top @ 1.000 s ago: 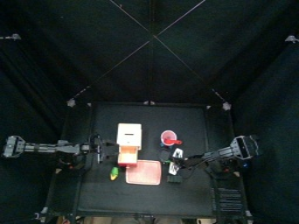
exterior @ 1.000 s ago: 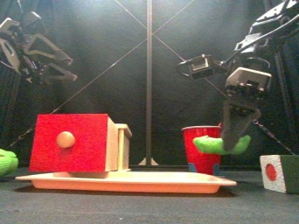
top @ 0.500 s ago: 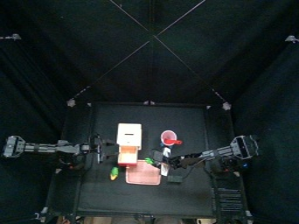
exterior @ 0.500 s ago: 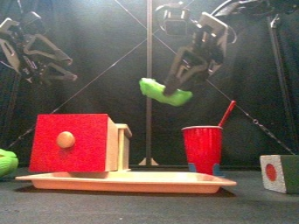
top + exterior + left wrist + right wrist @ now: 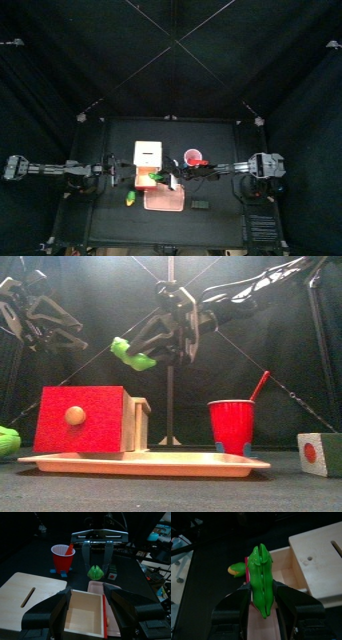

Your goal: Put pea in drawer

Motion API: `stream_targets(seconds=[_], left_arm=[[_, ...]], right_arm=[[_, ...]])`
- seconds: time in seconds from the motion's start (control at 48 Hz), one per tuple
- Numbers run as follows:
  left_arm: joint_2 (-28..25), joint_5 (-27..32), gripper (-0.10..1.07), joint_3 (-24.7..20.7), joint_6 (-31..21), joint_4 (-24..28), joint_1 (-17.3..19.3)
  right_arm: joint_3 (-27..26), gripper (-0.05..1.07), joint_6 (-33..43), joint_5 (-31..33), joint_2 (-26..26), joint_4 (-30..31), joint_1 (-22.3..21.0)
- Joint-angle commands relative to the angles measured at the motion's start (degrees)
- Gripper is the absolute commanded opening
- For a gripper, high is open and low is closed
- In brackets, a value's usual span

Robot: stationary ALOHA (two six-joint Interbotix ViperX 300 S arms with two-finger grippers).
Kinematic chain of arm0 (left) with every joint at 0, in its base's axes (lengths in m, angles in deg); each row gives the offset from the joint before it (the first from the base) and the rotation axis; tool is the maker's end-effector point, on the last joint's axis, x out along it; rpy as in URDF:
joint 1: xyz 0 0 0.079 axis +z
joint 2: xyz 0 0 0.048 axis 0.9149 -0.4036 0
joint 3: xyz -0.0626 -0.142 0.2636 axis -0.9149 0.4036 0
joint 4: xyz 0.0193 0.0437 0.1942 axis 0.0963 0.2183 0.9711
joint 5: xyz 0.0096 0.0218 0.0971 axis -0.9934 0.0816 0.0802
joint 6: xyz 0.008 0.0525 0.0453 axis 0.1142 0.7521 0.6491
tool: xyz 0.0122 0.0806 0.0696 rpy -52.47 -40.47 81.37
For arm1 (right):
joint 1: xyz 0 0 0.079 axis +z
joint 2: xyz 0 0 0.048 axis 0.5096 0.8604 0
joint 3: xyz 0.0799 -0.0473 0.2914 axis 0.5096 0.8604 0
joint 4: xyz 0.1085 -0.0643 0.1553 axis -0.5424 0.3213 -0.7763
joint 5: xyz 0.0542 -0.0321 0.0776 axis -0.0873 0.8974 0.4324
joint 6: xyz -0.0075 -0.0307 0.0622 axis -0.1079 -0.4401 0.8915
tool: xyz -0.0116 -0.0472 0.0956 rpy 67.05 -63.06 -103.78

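Top, front and both wrist views of one moment: the right gripper (image 5: 158, 344), reaching in from the 3 o'clock side of the black tabletop (image 5: 214, 135), has its jaws closed partway on a bright green plastic pea pod (image 5: 131, 353), which hangs in the air above the small cream-white wooden drawer unit with a red front panel and round knob (image 5: 91, 419); in the right wrist view the pod (image 5: 260, 577) lies lengthwise between the two jaws, over the pulled-out compartment (image 5: 290, 568). In the left wrist view the open compartment (image 5: 84, 612) shows bare wood inside, with the pod (image 5: 95, 572) beyond it. The unit stands at the 9 o'clock end of a flat pink rectangular tray (image 5: 201, 464). A red plastic cup holding a red utensil (image 5: 234, 425) stands at about 3 o'clock from the unit, and a small green block with a red dot (image 5: 319, 453) sits further toward 3 o'clock. A second green toy (image 5: 8, 441) lies at the 9 o'clock edge of the front view. The left gripper (image 5: 85, 609) rests at 9 o'clock with its jaws spread wide on either side of the drawer, empty
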Motion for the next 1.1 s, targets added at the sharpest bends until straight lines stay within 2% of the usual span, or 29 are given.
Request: stream_targets(seconds=[0.0, 0.125, 0.271, 0.625, 1.083], left_arm=[[0.0, -0.44, 0.89, -0.62, -0.09, 0.0, 0.18], [0.0, -0.53, 0.89, -0.53, -0.09, 0.0, 0.09], [0.0, -0.44, 0.89, -0.35, -0.26, -0.09, 0.09], [0.0, -0.44, 0.89, -0.26, -0.09, -0.18, 0.09], [0.0, -0.44, 0.89, -0.18, -0.09, -0.18, 0.09]], right_arm=[[-4.39, 0.6, -0.26, -3.16, 1.93, -0.26, -0.44], [-7.29, 0.6, -0.35, -3.25, 5.01, -0.18, -0.44], [-8.17, 0.6, -0.35, -3.25, 6.68, -0.26, -0.44], [-8.79, 0.61, -0.26, -3.25, 7.38, -0.26, -0.44], [-9.05, 0.72, -0.35, -3.25, 8.26, -0.26, -0.53]])
